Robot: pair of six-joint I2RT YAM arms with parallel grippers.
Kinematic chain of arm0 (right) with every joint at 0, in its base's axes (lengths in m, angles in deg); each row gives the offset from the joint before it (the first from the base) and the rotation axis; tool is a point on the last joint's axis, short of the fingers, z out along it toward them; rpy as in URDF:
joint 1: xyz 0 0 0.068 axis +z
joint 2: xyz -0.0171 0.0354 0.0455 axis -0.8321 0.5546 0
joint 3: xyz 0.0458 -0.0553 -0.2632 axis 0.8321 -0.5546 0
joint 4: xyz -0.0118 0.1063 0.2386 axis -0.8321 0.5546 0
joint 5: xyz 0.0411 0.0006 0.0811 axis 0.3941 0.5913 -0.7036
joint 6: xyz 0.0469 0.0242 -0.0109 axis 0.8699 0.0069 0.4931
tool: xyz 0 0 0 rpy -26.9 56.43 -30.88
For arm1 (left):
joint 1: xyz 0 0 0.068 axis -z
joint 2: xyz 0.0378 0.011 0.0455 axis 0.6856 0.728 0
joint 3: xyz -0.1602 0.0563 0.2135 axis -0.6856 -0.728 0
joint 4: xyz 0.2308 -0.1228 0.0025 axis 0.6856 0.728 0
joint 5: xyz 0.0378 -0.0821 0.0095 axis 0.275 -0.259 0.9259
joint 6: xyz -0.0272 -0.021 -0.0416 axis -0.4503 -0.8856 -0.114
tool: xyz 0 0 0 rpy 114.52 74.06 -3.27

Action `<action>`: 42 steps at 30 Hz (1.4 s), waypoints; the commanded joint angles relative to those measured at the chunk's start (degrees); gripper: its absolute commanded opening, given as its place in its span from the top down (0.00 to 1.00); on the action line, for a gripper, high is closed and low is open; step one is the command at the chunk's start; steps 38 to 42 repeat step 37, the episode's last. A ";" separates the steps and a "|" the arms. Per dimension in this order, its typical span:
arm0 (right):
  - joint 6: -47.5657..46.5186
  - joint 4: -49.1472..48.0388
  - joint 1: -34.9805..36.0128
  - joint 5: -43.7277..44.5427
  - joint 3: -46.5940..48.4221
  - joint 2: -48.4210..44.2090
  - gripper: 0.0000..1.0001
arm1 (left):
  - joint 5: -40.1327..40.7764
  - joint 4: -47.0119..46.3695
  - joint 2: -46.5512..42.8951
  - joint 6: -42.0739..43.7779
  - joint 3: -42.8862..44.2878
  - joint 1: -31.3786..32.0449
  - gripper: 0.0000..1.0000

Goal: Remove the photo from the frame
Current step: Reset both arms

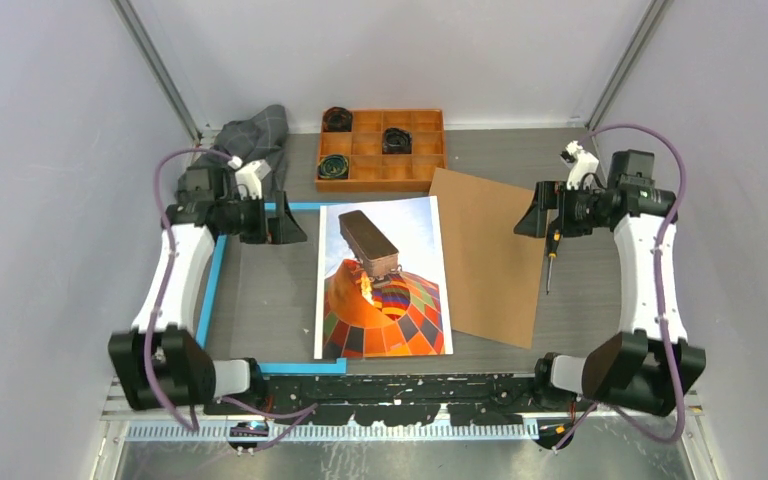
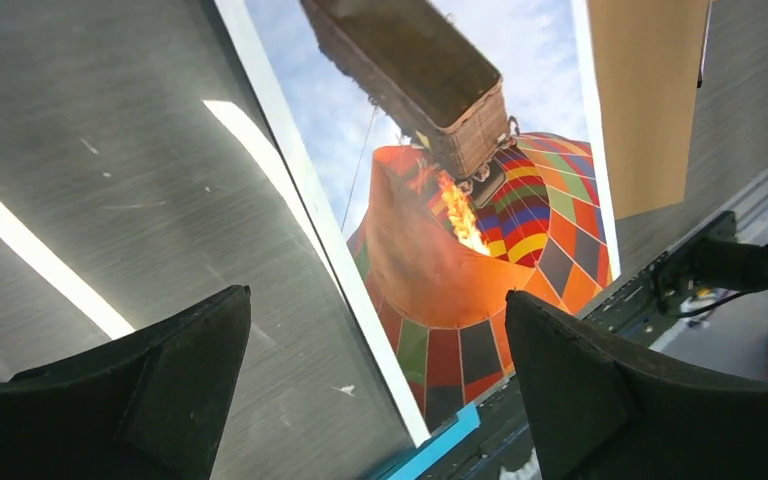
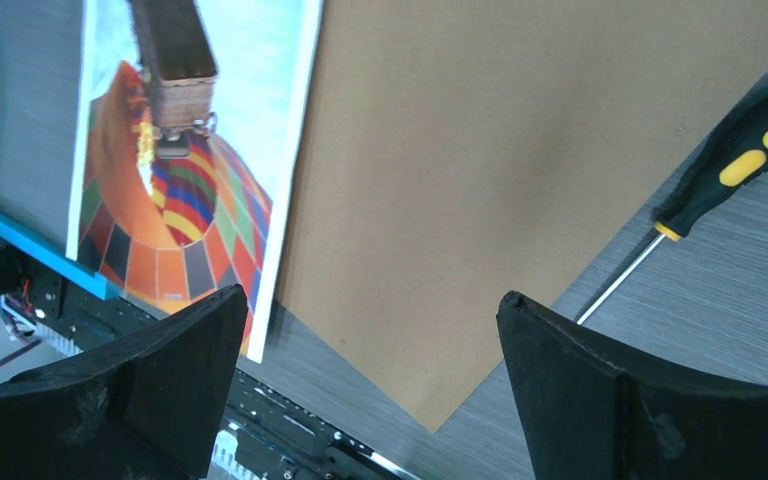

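Observation:
The photo (image 1: 400, 250) of an orange checkered balloon lies flat in the middle of the table, its left part over the right side of the blue frame (image 1: 210, 285). The frame's left and near borders show, and inside it is a glossy grey surface. My left gripper (image 1: 290, 228) hovers open above the frame's far left part, nothing between its fingers. In the left wrist view the gripper (image 2: 376, 293) looks down on the photo (image 2: 440, 270) and a frame corner (image 2: 440, 438). My right gripper (image 1: 530, 218) hangs open to the right; its view (image 3: 372, 294) shows photo (image 3: 190, 200) and frame (image 3: 20, 232).
A brown backing board (image 1: 490, 260) lies right of the photo, touching its right edge. A yellow-handled screwdriver (image 1: 551, 260) rests beside the board. An orange compartment tray (image 1: 380, 183) and a grey cloth (image 1: 260, 135) sit at the back. A black rail (image 1: 390, 385) runs along the near edge.

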 commanded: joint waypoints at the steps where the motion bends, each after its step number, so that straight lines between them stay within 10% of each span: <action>1: -2.50 3.99 0.11 -6.79 3.28 -9.54 0.00 | 1.45 3.99 -12.50 7.63 1.29 -0.60 0.00; 9: 5.23 -6.08 0.13 -3.07 -6.32 -32.28 0.00 | 6.72 6.78 -27.18 14.02 -3.39 -3.60 0.00; 27: 0.00 -1.96 0.17 -0.91 -9.98 -34.37 0.00 | 2.17 4.66 -30.45 13.54 -6.67 -23.01 0.00; 42: 0.81 -2.84 0.17 -0.25 -10.16 -33.57 0.00 | -0.54 3.21 -34.65 14.09 -8.50 -24.56 0.00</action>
